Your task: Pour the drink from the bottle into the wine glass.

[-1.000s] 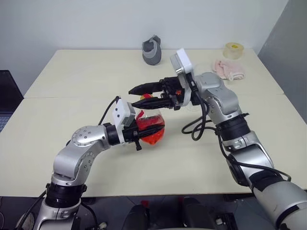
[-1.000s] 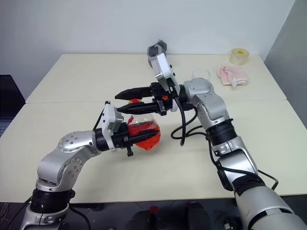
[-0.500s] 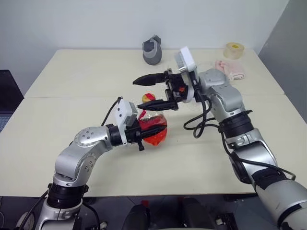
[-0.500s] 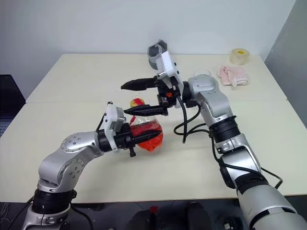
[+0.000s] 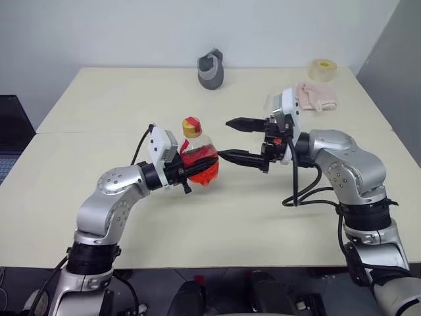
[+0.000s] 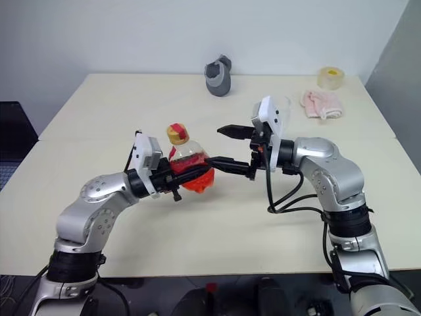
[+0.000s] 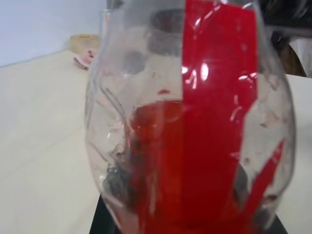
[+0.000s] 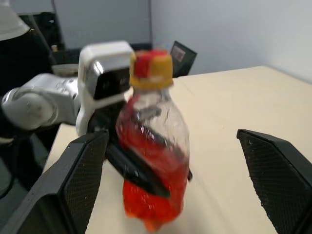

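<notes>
— Bottle (image 5: pixel 196 157)? 
— Centre of frame, upright, capped, red drink (image 5: pixel 200 170) in lower half, clamped by left gripper (image 5: pixel 183 174). 
— Right gripper (image 5: pixel 231 139)? 
— Just right of bottle, fingers spread wide, holding nothing. 
— Beyond? 
— Table (image 5: pixel 105 99); grey object (image 5: pixel 210 68) top centre.

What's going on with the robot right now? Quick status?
Left gripper shut on bottle, cap on. Right gripper open beside it. Nothing between.
</notes>
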Motion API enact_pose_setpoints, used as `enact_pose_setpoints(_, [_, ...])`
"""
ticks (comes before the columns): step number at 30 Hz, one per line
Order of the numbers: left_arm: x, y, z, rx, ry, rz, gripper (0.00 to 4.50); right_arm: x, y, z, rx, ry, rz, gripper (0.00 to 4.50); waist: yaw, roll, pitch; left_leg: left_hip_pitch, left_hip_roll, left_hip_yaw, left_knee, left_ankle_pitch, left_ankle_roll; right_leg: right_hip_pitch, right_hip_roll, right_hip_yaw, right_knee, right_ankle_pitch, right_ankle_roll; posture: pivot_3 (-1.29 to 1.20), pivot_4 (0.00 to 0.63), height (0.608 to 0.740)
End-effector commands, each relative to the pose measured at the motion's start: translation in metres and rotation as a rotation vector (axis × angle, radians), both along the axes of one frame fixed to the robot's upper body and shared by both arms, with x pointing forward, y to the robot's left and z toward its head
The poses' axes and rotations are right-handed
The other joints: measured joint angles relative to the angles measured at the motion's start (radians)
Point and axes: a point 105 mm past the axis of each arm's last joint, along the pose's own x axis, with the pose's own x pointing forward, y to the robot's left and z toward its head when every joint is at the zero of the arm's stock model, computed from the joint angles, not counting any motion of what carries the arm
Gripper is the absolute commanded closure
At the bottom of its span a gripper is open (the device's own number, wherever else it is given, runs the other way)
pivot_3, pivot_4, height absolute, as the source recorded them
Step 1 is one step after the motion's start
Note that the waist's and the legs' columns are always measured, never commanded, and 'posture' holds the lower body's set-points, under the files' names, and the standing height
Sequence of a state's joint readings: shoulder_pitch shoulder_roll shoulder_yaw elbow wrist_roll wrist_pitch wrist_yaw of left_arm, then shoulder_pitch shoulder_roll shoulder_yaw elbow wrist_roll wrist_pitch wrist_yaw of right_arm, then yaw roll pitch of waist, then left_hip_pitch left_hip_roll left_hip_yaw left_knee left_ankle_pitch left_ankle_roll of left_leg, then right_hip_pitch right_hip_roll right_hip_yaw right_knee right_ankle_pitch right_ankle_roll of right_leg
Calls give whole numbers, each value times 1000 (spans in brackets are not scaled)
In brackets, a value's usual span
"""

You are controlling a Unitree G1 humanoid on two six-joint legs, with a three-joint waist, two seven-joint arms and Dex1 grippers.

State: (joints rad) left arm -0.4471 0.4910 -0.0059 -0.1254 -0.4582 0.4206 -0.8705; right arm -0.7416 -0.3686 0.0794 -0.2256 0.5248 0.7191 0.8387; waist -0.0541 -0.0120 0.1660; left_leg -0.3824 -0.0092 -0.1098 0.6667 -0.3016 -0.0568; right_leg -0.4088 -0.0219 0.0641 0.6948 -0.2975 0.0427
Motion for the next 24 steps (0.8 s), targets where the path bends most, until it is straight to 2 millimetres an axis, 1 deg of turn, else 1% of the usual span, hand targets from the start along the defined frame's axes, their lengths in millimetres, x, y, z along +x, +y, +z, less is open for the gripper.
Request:
enact_pose_setpoints(1, [14,-10,15,-7,-107,-14,3531,2,4,15,26,-47,-63,0,4,0,0,0,-1,0,0,0,0,0,0,0,0,0,0,0,150,740])
enact_pose_setpoints(3, [22,-18,21,-31,-133,-13,3531,6,8,19,37,-47,-102,0,7,0,0,-1,-2,0,0,0,0,0,0,-1,-1,0,0,0,150,740])
enact_pose_setpoints(5, [27,-25,26,-48,-150,-25,3531,13,11,26,66,-41,-148,0,5,0,0,-1,-2,0,1,0,0,0,0,0,-2,0,0,0,150,740])
enact_pose_setpoints(8, [29,-32,25,-50,-160,-50,3531,17,15,33,86,-43,-183,0,-1,0,0,-1,-2,0,0,0,0,0,0,0,-2,0,0,0,150,740])
enact_pose_setpoints(11, [31,-33,23,-47,-160,-62,3531,19,18,35,84,-51,-193,0,-4,0,0,-1,0,0,0,0,0,-1,0,0,-2,0,0,0,150,740])
enact_pose_setpoints(21, [25,-35,14,-40,-139,-85,3531,26,26,42,101,-64,-203,0,-4,0,0,-1,0,0,0,0,0,-1,0,0,0,0,0,0,150,740])
enact_pose_setpoints(24, [20,-37,12,-41,-130,-94,3531,31,31,44,107,-77,-216,0,-6,0,0,-1,0,0,0,0,0,-1,0,0,1,0,0,0,150,740])
